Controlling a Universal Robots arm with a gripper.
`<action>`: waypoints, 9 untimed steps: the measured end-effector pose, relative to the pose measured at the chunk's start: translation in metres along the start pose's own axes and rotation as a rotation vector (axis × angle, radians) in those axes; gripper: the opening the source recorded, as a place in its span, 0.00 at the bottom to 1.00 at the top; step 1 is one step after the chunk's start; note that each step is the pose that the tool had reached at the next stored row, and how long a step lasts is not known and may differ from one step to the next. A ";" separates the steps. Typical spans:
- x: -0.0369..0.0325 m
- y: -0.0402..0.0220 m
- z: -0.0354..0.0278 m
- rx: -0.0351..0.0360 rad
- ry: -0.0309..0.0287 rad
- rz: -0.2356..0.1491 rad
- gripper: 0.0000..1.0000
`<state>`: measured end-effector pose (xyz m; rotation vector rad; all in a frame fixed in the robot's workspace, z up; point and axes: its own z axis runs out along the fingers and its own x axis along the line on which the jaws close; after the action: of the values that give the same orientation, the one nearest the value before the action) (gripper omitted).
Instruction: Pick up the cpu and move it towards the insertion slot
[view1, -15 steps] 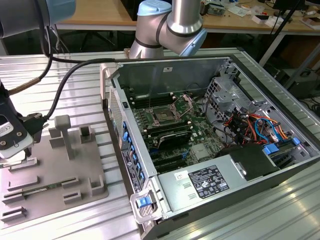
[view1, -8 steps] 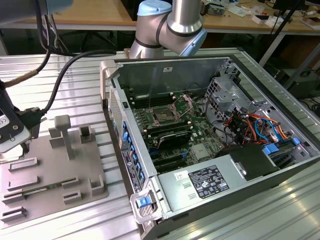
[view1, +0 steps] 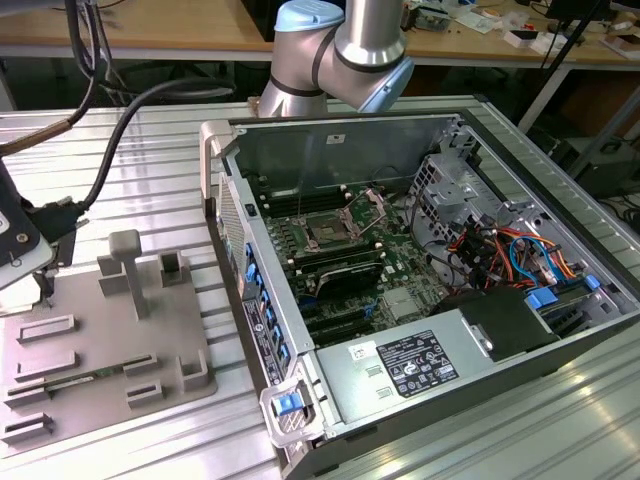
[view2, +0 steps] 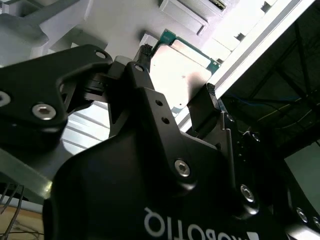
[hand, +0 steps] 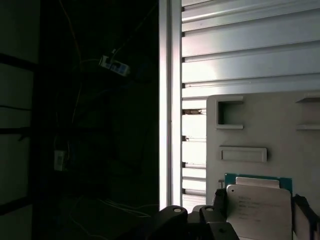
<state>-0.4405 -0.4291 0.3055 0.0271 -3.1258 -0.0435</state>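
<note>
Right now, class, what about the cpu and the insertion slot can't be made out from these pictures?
- cpu: first wrist view, one side cut off by the picture's edge.
- cpu, second wrist view: partly hidden behind the gripper.
- insertion slot: exterior view, contacts too small.

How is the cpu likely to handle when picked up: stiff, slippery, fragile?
The cpu is a thin flat plate, so probably stiff and light. Its metal face shines brightly in the second wrist view, so it is likely smooth and could slip. The thin green edge looks delicate; squeeze gently.
</note>
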 end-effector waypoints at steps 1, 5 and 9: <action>0.0000 0.0000 -0.0016 0.0000 0.0000 0.000 0.55; 0.0000 0.0002 -0.0089 0.0001 0.0000 0.000 0.55; 0.0001 0.0004 -0.0140 0.0001 0.0000 0.000 0.55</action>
<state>-0.4403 -0.4291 0.3195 0.0271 -3.1257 -0.0433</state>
